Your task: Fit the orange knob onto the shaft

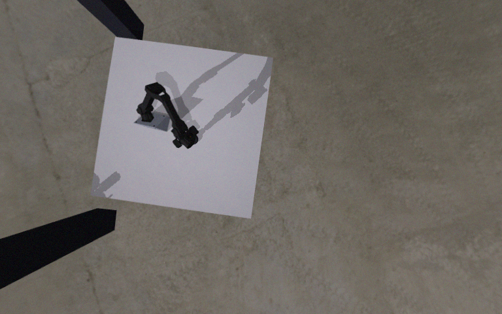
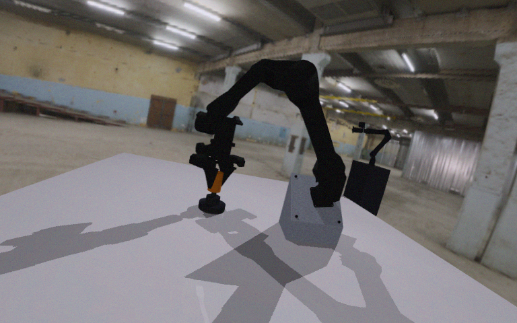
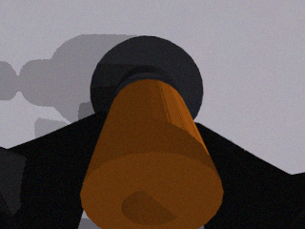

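Knob (image 2: 215, 182) (image 3: 150, 129) looks like matt plastic, smooth; pedestal (image 2: 211, 206) (image 3: 148, 52) dark, matt; tabletop (image 1: 207, 177) (image 2: 125, 179) (image 3: 257, 72) matt w/ fine grain.

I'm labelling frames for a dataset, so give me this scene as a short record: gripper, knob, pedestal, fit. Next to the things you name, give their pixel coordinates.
gripper: shut on the knob (image 2: 219, 177)
knob: orange, held over the pedestal
pedestal: dark, round (image 2: 211, 206) (image 3: 145, 52), on the white table (image 1: 218, 177) (image 2: 125, 179)
fit: not fully down
flat-side alignment: cannot tell
release: not yet done
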`<action>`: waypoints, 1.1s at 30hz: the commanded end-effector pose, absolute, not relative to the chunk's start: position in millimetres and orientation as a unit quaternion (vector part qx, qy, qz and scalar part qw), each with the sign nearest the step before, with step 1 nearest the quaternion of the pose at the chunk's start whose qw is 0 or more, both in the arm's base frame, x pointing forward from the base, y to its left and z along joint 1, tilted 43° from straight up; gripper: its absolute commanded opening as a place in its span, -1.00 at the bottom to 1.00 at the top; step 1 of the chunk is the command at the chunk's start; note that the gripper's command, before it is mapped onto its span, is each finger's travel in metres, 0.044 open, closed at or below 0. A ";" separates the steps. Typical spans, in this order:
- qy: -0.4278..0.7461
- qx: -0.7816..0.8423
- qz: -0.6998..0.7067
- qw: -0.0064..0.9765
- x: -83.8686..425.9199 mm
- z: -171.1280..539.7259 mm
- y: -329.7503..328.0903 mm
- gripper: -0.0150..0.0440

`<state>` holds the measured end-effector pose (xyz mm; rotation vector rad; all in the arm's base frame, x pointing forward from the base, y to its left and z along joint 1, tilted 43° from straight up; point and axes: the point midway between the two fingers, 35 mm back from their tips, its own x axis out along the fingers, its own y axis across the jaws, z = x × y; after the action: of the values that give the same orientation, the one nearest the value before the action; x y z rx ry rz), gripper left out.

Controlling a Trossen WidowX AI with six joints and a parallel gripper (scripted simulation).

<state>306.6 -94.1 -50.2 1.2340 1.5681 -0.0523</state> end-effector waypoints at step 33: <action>0.659 0.536 -0.041 0.527 304.8 -47.3 -93.1 -0.49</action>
<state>305.3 -93.4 -48.0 1.2756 1.5774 -0.0934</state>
